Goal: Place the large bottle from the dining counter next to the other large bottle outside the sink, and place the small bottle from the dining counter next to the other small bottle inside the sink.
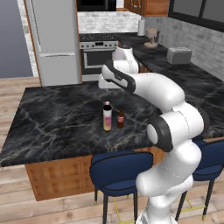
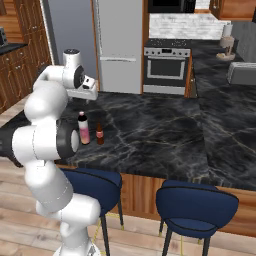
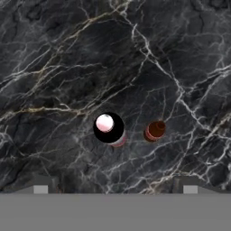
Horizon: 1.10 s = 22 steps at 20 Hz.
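Note:
On the black marble dining counter (image 1: 52, 118) stand two bottles side by side, near its front edge. The large bottle (image 1: 107, 116) (image 2: 83, 128) is pink and pale with a pale pink cap above a black shoulder. From above its cap is a pale pink disc (image 3: 108, 128). Just to its right is the small brown bottle (image 1: 120, 118) (image 2: 100, 134) (image 3: 154, 131). My gripper (image 1: 107, 84) (image 2: 90, 96) (image 3: 115, 188) hangs open well above the counter, pointing down, a little behind the bottles. Nothing is between its fingers.
Two blue stools (image 1: 120, 173) (image 2: 197, 207) stand at the counter's front edge. Beyond the counter are a steel fridge (image 1: 54, 39) and a stove (image 1: 96, 54). A toaster (image 1: 178, 55) sits on the side counter at the right.

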Tool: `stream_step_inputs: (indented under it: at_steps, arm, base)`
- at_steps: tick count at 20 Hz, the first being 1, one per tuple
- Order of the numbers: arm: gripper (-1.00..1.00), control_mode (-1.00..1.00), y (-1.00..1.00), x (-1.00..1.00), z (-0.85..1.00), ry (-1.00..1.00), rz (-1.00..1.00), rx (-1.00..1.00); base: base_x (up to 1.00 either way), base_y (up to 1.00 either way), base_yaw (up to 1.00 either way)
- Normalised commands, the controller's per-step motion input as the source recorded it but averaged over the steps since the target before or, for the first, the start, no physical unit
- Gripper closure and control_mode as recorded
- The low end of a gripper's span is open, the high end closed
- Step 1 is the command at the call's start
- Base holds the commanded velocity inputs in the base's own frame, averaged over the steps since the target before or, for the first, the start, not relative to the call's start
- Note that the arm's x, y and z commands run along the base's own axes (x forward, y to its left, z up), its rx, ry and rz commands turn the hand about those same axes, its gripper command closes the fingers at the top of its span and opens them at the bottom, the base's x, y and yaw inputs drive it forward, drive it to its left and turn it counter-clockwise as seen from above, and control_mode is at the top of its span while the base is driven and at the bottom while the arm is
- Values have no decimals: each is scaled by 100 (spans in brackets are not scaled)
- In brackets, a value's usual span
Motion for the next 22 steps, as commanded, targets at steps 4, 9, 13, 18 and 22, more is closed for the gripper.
stream_step_inputs:
  at_steps: [4,9,13,18,22]
  arm:
    - [-100,-100,30,32,0,0,0,-1]
    - [-100,-100,15,22,-2,1,0,0]
    - [-100,-100,0,0,-4,5,0,0]
    - [-100,-100,0,0,-22,4,0,0]
    - [-100,-100,0,0,-40,0,0,0]
  base:
    - [0,0,0]
    - [0,0,0]
    - [0,0,0]
    - [0,0,0]
    - [0,0,0]
